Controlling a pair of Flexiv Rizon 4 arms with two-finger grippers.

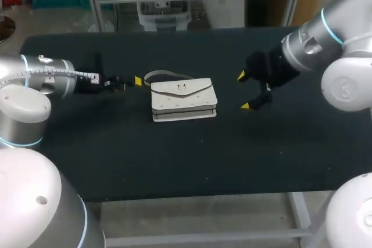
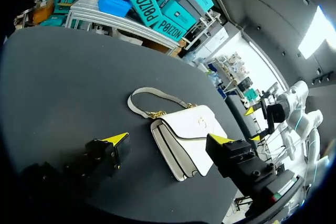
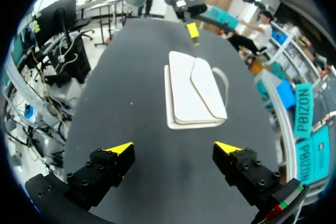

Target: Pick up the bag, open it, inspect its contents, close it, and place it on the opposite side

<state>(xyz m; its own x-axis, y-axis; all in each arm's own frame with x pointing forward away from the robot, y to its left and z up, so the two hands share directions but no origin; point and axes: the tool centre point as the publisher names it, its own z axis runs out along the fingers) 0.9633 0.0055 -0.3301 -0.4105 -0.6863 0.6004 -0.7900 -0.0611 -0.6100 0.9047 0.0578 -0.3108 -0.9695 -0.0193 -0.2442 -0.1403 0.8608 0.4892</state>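
White bag (image 1: 183, 100) flat mid black table (image 1: 174, 161); left pincer (image 2: 168, 139), right pincer (image 3: 174, 147) flank it, both spread apart.

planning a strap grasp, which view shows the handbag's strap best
The left wrist view. There the strap lies as a whole loop beside the white handbag, with its gold chain links visible. The head view shows the loop smaller, at the bag's far edge. The right wrist view shows only a thin arc beyond the bag.

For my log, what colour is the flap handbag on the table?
The flap handbag is white; it shows best in the left wrist view.
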